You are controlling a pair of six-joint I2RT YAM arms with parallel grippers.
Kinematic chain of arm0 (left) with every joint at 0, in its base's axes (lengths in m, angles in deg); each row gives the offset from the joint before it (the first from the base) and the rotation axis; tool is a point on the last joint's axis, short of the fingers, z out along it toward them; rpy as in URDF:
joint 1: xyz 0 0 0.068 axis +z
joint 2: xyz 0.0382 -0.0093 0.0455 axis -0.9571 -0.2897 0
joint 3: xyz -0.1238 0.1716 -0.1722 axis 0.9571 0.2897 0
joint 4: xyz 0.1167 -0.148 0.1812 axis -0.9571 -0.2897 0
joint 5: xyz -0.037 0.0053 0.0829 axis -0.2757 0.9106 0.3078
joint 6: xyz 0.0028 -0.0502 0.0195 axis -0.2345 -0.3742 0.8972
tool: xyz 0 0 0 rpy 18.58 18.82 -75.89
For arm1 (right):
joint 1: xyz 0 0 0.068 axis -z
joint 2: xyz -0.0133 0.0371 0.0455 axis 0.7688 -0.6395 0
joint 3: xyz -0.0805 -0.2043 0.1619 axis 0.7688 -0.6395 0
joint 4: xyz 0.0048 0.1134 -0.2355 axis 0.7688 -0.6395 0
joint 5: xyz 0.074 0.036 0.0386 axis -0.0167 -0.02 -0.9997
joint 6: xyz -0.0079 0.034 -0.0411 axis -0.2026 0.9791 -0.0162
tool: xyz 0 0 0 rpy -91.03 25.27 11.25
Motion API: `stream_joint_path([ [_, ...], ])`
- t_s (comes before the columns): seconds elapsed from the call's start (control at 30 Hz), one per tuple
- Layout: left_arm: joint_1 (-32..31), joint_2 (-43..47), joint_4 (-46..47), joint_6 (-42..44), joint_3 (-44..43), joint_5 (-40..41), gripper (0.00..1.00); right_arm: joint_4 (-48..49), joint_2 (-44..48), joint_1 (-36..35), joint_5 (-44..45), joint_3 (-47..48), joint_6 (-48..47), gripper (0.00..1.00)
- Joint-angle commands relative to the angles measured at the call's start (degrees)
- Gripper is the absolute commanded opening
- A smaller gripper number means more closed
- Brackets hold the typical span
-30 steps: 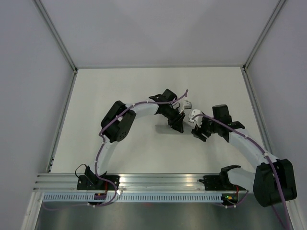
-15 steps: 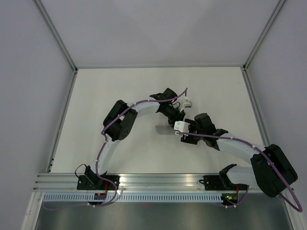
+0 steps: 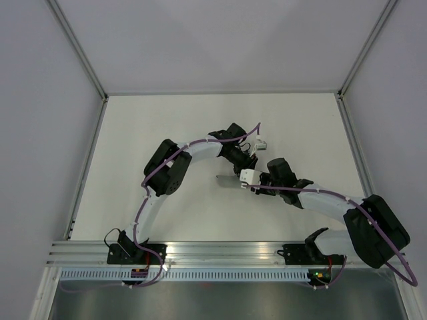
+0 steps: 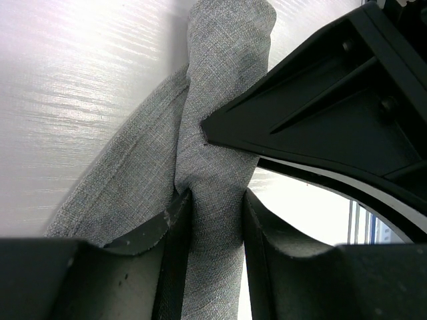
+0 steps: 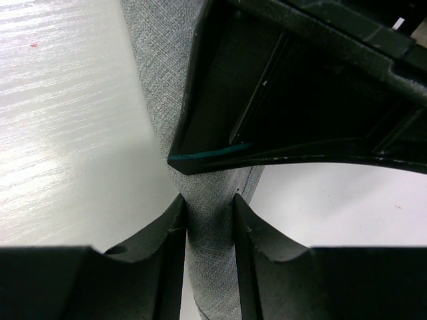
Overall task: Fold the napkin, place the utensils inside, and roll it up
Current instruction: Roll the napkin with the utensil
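This is a robotics lab test cell. A bare white table is boxed in by plain pale panels behind and beside it, joined by aluminium struts. A slotted aluminium rail at the table's near edge carries the cabled left arm and right arm.

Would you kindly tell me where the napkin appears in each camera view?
Top external: the napkin, a grey sliver near centre.
Left wrist: rolled, running up the middle.
Right wrist: a strip down the middle.
Shared landmark: the white table under it.
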Motion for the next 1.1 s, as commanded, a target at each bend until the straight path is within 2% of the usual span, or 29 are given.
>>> stream_joint_path([
  [0.0,-0.8,-0.49,-4.89,-1.0,0.81,2.47,0.41,-1.61,-1.13,-0.09,0.96,1.6,0.21,0.28],
  [0.1,-0.63,1.01,-4.71,-0.99,0.81,3.0,0.42,-2.85,-1.39,-0.18,0.52,1.87,-0.05,0.24],
  [0.27,-0.02,3.03,-4.01,-1.08,1.07,4.58,0.45,-3.64,-1.75,-0.09,0.25,2.13,-0.32,0.24],
  [0.3,0.07,3.47,-3.74,-1.34,1.34,5.01,0.49,-3.73,-1.92,-0.09,0.16,2.31,-0.23,0.23],
  [0.4,0.43,5.32,-2.25,-1.69,2.39,6.59,0.49,-4.34,-2.1,-0.09,-0.1,2.83,-0.23,0.23],
  [0.83,5.87,18.5,8.73,-6.44,10.03,15.21,0.53,-9.43,-4.82,0.0,-1.85,5.91,-0.32,0.22],
  [0.97,7.19,23.68,14.35,-8.81,16.08,21.0,0.54,-13.47,-6.83,0.17,-4.14,8.81,-0.05,0.22],
  [1.07,7.9,29.74,20.76,-12.14,22.75,29.24,0.55,-18.74,-9.55,0.96,-7.21,13.36,-0.4,0.22],
])
